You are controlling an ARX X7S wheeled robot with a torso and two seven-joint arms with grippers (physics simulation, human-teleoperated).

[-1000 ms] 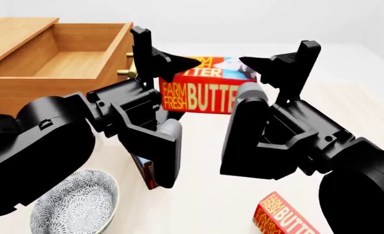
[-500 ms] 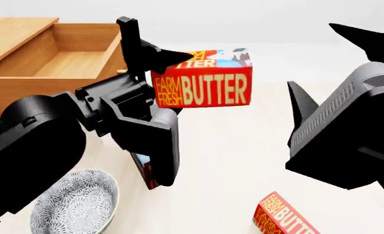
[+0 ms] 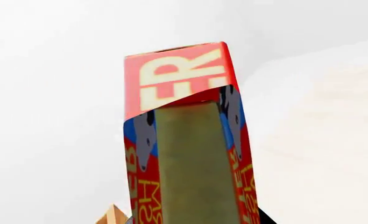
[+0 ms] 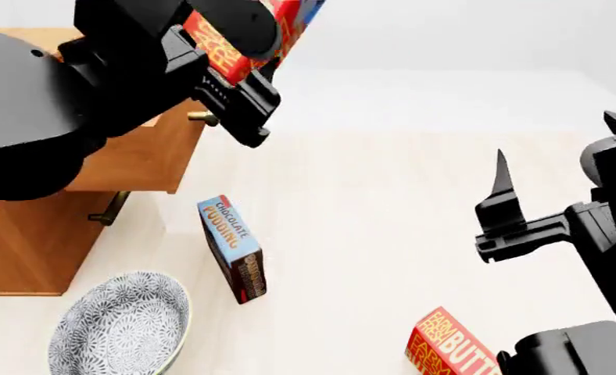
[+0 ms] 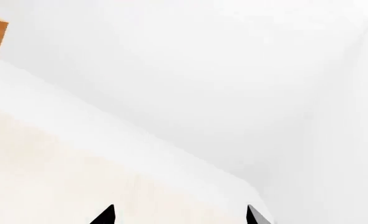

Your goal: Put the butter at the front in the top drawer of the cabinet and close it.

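Nearest, a second butter box lies untouched on the tabletop. Farther right, the right gripper hangs spread and empty. Far left, the left gripper is clamped on the butter, raised by the cabinet; placing it in the drawer and closing remain.

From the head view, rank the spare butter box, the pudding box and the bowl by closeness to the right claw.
1. Spare butter box, just below the right claw, at the view's bottom edge.
2. Pudding box, mid-table toward the robot's left.
3. Bowl, far left corner, beside the cabinet.
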